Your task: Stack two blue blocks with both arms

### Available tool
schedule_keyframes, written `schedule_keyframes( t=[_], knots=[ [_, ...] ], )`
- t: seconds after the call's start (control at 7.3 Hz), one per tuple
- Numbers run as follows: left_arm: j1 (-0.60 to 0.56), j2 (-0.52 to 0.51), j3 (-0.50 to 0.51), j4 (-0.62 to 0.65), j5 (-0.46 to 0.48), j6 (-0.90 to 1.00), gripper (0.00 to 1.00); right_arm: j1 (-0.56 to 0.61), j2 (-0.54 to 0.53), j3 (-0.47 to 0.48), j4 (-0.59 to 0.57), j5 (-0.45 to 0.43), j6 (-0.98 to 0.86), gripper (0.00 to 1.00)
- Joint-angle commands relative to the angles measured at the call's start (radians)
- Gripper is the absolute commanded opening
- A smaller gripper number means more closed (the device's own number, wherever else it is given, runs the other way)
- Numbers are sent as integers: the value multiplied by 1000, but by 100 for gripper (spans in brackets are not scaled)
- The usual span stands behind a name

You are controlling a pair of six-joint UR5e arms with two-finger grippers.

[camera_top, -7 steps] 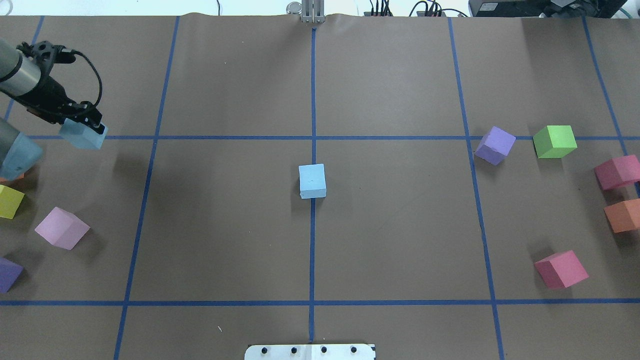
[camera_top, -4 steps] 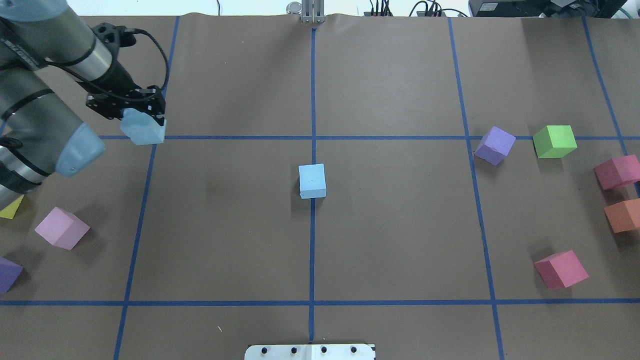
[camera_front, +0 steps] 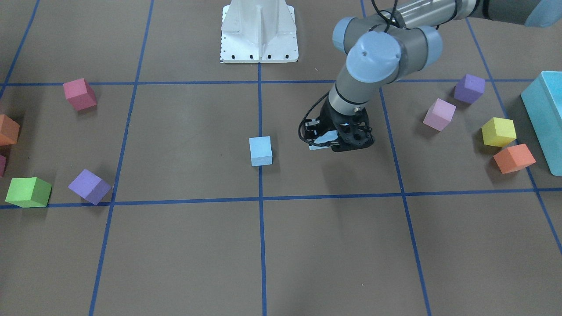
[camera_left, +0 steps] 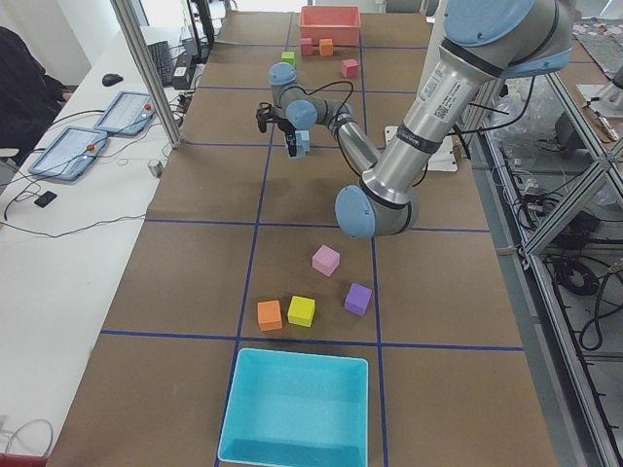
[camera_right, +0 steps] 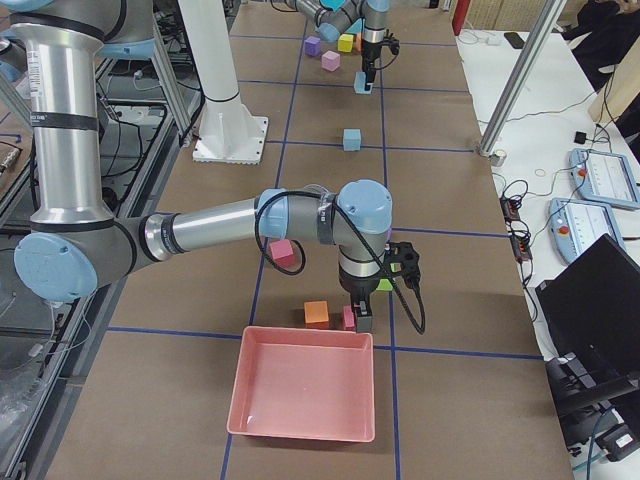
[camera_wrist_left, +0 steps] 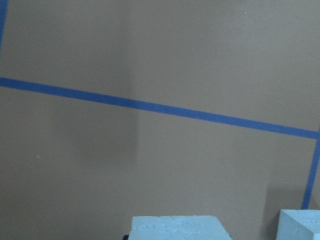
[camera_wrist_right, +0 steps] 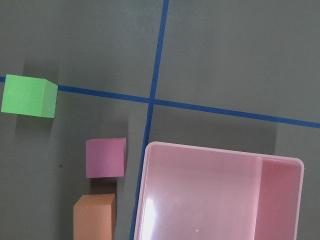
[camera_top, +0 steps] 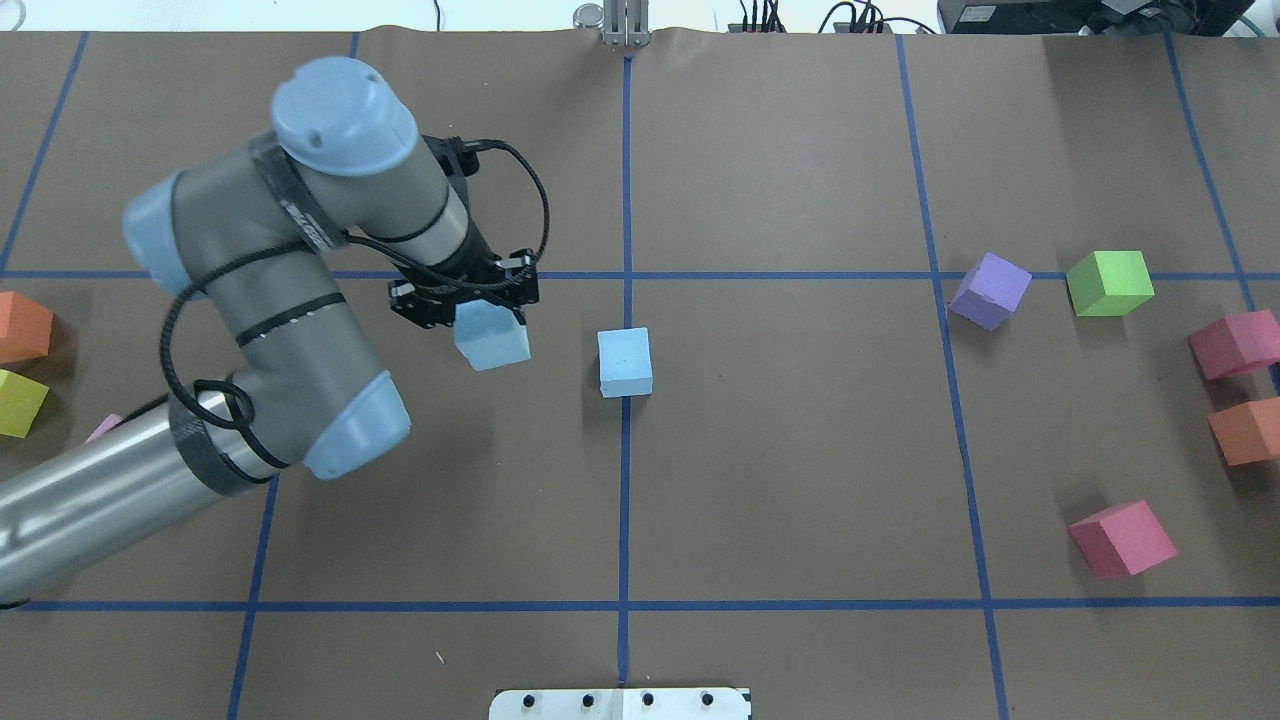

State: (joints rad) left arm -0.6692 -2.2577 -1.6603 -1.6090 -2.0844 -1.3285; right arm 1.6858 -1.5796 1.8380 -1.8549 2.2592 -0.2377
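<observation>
One blue block (camera_top: 625, 362) rests on the centre tape line, also in the front view (camera_front: 260, 150) and the right view (camera_right: 351, 139). My left gripper (camera_top: 487, 325) is shut on the second blue block (camera_top: 492, 343), held above the table just left of the resting one. In the left wrist view the held block (camera_wrist_left: 175, 228) shows at the bottom edge, with the resting block (camera_wrist_left: 300, 225) at the bottom right. My right gripper (camera_right: 361, 322) shows only in the right view, far out beside a pink bin; I cannot tell whether it is open.
Purple (camera_top: 990, 290), green (camera_top: 1108, 283), magenta (camera_top: 1122, 538) and orange (camera_top: 1245, 430) cubes lie on the right. Orange (camera_top: 22, 326) and yellow (camera_top: 20, 402) cubes lie on the left. A turquoise bin (camera_front: 544, 114) stands at the left end, a pink bin (camera_wrist_right: 215, 195) at the right end.
My left arm has swung from the table's far left toward the centre, carrying the blue block to just beside the resting blue block. The resting block has not moved.
</observation>
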Motion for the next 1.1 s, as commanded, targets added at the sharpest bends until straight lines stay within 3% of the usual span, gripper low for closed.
schedule_keyframes(
  t=[0.0,0.27,0.96],
  knots=[
    [133,-113,52,0,134,-131,53,0,-7,4,0,0,0,100],
    [148,-251,205,-12,142,-199,53,0,-7,1,2,0,-2,100],
    [143,-258,231,4,155,-52,53,0,-8,-5,2,-1,-5,100]
  ],
)
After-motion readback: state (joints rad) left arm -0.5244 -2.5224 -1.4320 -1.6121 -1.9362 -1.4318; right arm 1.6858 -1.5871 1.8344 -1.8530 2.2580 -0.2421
